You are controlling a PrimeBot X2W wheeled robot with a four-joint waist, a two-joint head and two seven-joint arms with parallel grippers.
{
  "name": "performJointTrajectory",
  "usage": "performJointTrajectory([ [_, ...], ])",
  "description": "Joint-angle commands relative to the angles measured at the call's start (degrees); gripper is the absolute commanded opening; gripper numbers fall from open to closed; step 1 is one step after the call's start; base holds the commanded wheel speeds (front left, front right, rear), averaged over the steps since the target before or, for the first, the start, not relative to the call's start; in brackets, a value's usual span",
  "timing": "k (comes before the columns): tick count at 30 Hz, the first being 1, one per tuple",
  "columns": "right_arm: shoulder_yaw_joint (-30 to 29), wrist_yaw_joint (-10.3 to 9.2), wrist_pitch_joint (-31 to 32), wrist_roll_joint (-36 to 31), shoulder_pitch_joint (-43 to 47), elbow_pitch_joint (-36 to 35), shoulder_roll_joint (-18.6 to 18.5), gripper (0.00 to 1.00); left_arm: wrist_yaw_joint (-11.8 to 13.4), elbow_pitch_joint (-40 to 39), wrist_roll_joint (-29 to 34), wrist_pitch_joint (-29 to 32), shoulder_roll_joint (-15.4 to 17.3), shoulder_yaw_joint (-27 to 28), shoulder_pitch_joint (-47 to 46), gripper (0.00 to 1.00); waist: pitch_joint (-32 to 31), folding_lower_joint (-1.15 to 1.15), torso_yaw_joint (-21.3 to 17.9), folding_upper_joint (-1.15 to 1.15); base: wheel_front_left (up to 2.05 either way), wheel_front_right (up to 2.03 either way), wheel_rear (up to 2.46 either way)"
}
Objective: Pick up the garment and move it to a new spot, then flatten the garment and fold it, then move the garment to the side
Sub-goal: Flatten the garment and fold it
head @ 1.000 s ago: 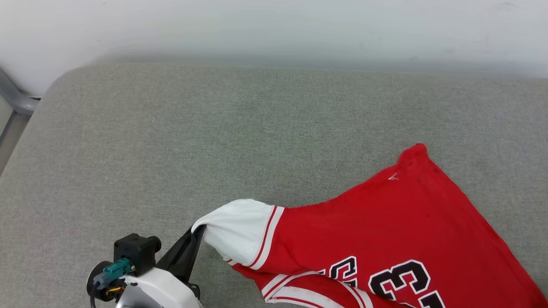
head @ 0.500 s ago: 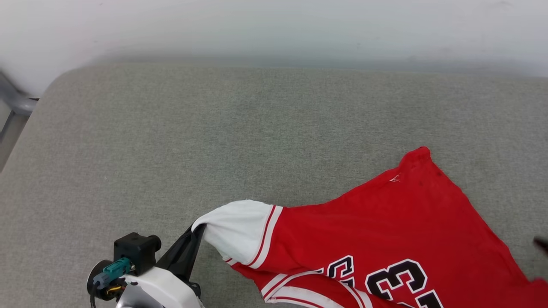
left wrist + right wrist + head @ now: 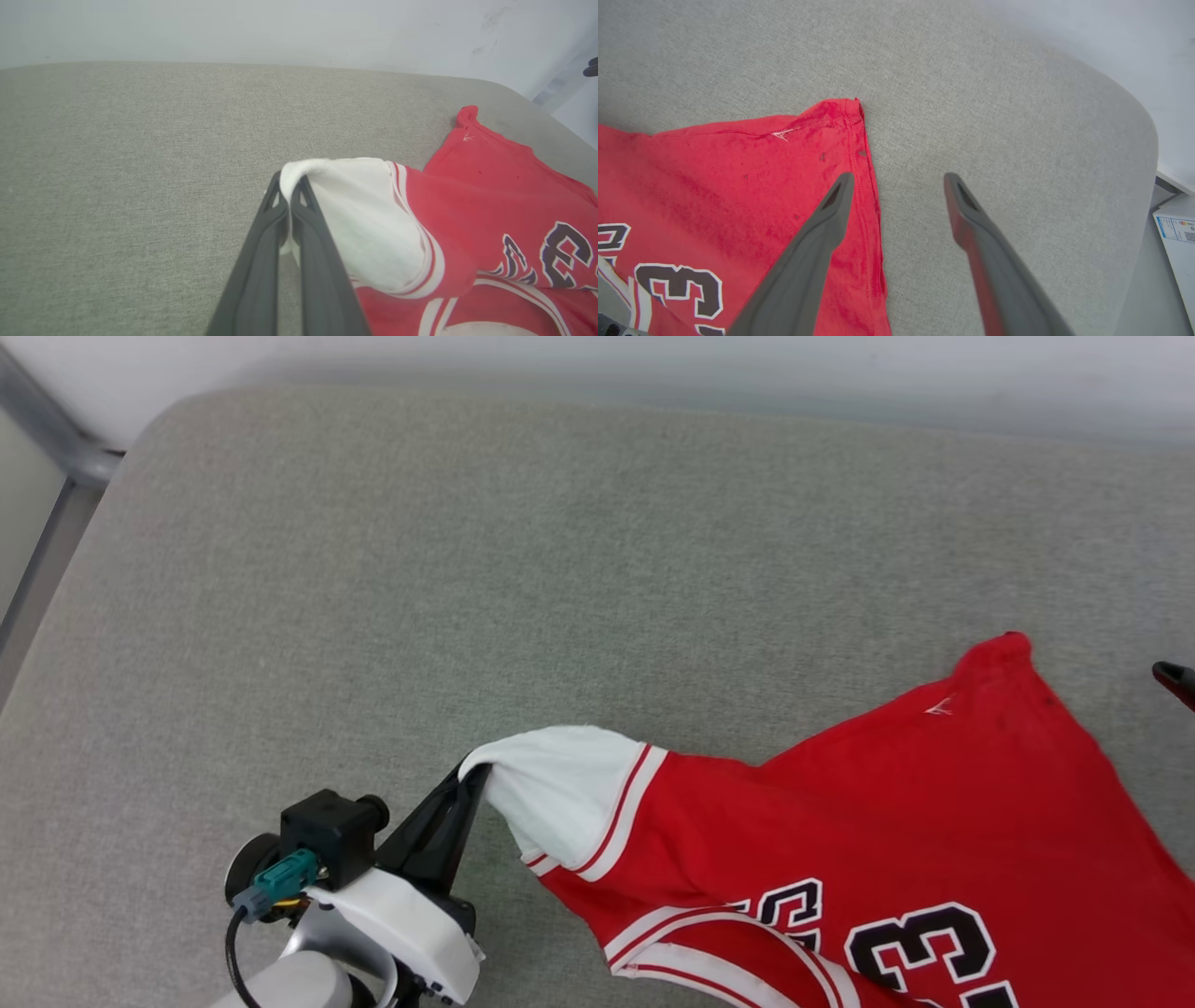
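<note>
The garment [image 3: 887, 803] is a red jersey with a white sleeve [image 3: 565, 784], striped trim and black white-outlined lettering and number, spread over the right half of the grey cushion [image 3: 467, 569]. My left gripper [image 3: 471, 777] is shut on the tip of the white sleeve [image 3: 359, 210], holding it raised off the cushion; its fingers [image 3: 261, 242] pinch the cloth [image 3: 289, 186]. My right gripper [image 3: 899, 179] stands open above the garment's far hem edge [image 3: 859, 154], nothing between its fingers. One dark fingertip [image 3: 1174, 679] shows at the head view's right edge.
Bare grey cushion stretches to the left and behind the jersey. A pale wall [image 3: 653, 364] runs along the back. A metal frame [image 3: 56, 439] stands at the back left. Beyond the cushion's rounded right edge a white box [image 3: 1178, 233] sits lower down.
The head camera has shifted, so the whole picture moved. My right gripper has opened and let go of the garment's corner, and its fingertip has come into the right edge. The left grip is unchanged.
</note>
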Motion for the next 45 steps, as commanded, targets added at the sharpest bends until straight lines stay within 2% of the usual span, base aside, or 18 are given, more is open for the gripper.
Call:
performJointTrajectory([
  [1,1.62,-0.04,1.67,-0.38,-2.11,1.29,0.2,1.0,-0.44,0.24,0.41,0.1,-0.54,-0.18,-1.22,0.0,1.8,0.0,1.64,0.0,0.0,0.0,0.0],
  [6,7.27,-0.04,7.18,-1.79,-9.36,7.46,1.89,1.0,-1.39,1.07,1.28,0.01,-2.02,-0.54,-3.43,0.0,4.54,0.0,3.69,0.0,0.0,0.0,0.0],
  [12,11.12,-0.04,7.07,-3.44,-15.15,15.67,4.93,1.0,-2.49,2.09,2.08,-0.22,-3.44,-0.74,-5.62,0.0,7.36,0.0,5.36,0.0,0.0,0.0,0.0],
  [20,16.7,-0.03,4.87,-2.9,-13.58,23.72,7.4,1.0,-3.34,3.48,2.66,-0.46,-4.84,-0.89,-6.9,0.0,8.82,0.0,6.05,0.0,0.0,0.0,0.0],
  [23,19.53,-0.02,4.55,-1.96,-12.52,25.47,7.19,1.0,-3.51,4.1,2.75,-0.55,-5.17,-0.63,-7.06,0.0,8.96,0.0,5.72,0.0,0.0,0.0,0.0],
  [24,19.97,-0.02,3.79,-1.68,-12.82,25.68,7.02,0.41,-3.59,4.3,2.77,-0.59,-5.17,-0.58,-7.01,0.0,8.89,0.0,5.52,0.0,0.0,0.0,0.0],
  [25,20.02,-0.03,2.37,-1.42,-13.58,25.72,6.95,0.0,-3.71,4.51,2.82,-0.62,-5.14,-0.54,-7.01,0.0,8.71,0.0,5.3,0.0,0.0,0.0,0.0],
  [32,20.6,-0.05,-8.9,0.63,-18.9,26.05,6.25,0.0,-4.03,5.68,2.63,-0.63,-4.1,0.11,-6.33,0.0,3.92,0.0,3.11,0.0,0.0,0.0,0.0],
  [39,22.35,-0.05,-20.18,3.31,-17.73,24.07,4.68,0.0,-3.36,4.69,2.52,-0.26,-2.26,1.62,-7.36,0.0,-2.95,0.0,0.68,0.0,0.0,0.0,0.0],
  [45,20.91,-0.05,-27.98,2.57,-16.92,21.09,4.12,0.0,-2.9,2.63,3.61,1.15,0.38,3.66,-11.51,0.0,-6.82,0.0,-1.44,0.0,0.0,0.0,0.0],
])
